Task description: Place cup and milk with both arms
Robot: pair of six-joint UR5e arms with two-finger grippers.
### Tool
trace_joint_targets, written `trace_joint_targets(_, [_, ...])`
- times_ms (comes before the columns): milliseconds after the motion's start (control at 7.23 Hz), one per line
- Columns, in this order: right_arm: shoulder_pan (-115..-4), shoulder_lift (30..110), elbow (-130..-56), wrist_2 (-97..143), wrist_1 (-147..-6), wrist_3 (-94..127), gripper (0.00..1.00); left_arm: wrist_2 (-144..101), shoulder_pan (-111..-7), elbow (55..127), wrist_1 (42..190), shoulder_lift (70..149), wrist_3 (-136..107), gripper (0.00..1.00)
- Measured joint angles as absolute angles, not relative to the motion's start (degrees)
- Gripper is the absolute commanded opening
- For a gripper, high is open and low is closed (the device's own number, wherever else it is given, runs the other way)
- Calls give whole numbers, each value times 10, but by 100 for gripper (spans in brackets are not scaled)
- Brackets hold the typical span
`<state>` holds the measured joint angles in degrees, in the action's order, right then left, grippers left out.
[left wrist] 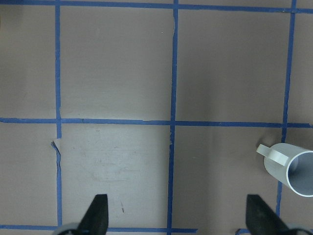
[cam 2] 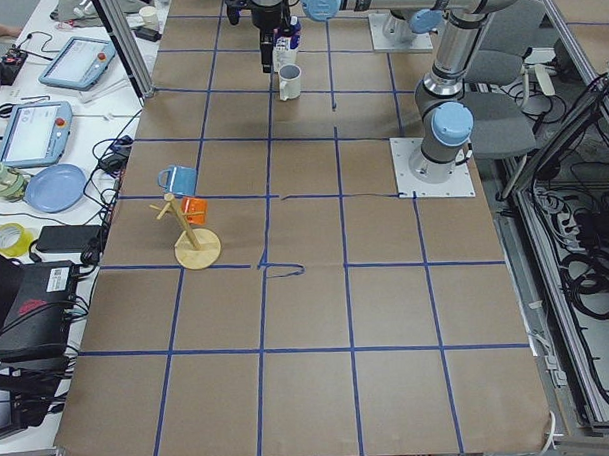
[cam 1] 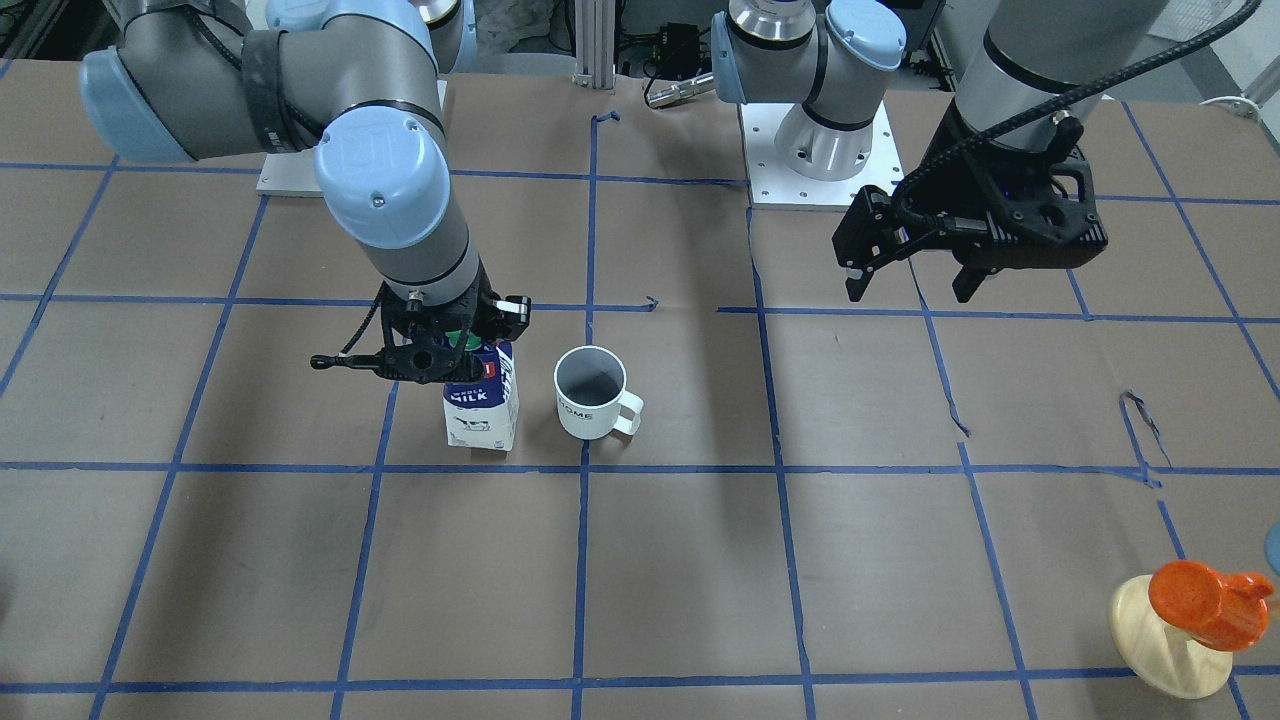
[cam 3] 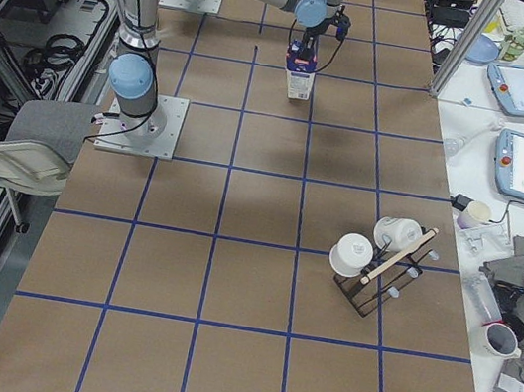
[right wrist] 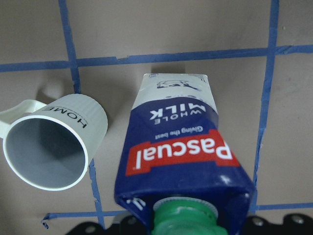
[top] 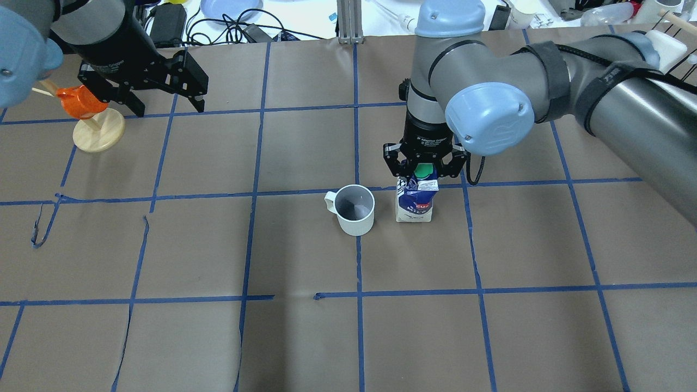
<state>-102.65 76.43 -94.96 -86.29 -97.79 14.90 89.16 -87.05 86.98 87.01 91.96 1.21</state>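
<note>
**Right tool on the milk, left tool spread above the surface**

You see the milk (cam 1: pixel 482 405) standing upright on the brown surface (cam 1: pixel 700 580), near its middle and on the robot's right side of the cup (cam 1: pixel 590 393). The right tool (cam 1: pixel 455 345) comes straight down onto the carton and pinches its top, one finger on each side of the green cap. The right wrist view looks down the carton's labelled face to its base on the surface.

The cup stands upright with its mouth up, just beside the milk, with a narrow gap between them. Its handle points away from the carton, toward the robot's left. In the overhead view the cup sits on one of the blue tape lines (top: pixel 256 163) that divide the surface into squares.

The left tool (cam 1: pixel 908 290) hangs above the surface on the robot's left side, well apart from the cup and the milk. Its fingers are spread wide and hold nothing. In the left wrist view only bare surface lies between them, and the cup shows at that view's right edge.

An orange cup (cam 1: pixel 1200 600) hangs on a wooden stand (cam 1: pixel 1170 640) on the robot's left side of the surface, well apart from both task things
</note>
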Motion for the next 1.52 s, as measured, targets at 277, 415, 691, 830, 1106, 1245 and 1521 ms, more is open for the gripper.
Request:
trace_joint_targets(277, [-1038, 762, -952, -858, -973, 156, 31, 892, -870, 873, 870, 919, 13, 98])
trace_joint_targets(415, [-1044, 761, -952, -852, -972, 157, 33, 892, -870, 874, 870, 919, 13, 98])
trace_joint_targets(691, [-1052, 760, -953, -850, -973, 157, 98, 892, -871, 875, 870, 919, 13, 99])
trace_joint_targets(830, [-1053, 759, -954, -854, -975, 156, 100, 892, -871, 875, 869, 919, 13, 100])
trace_joint_targets(1106, [-1052, 760, -952, -860, -976, 150, 100, 895, -871, 874, 870, 919, 14, 100])
trace_joint_targets(1245, [-1049, 765, -948, -866, -974, 148, 100, 897, -871, 874, 869, 919, 13, 100])
trace_joint_targets(1521, [-1043, 790, -920, -889, -942, 146, 100, 899, -871, 874, 869, 919, 13, 100])
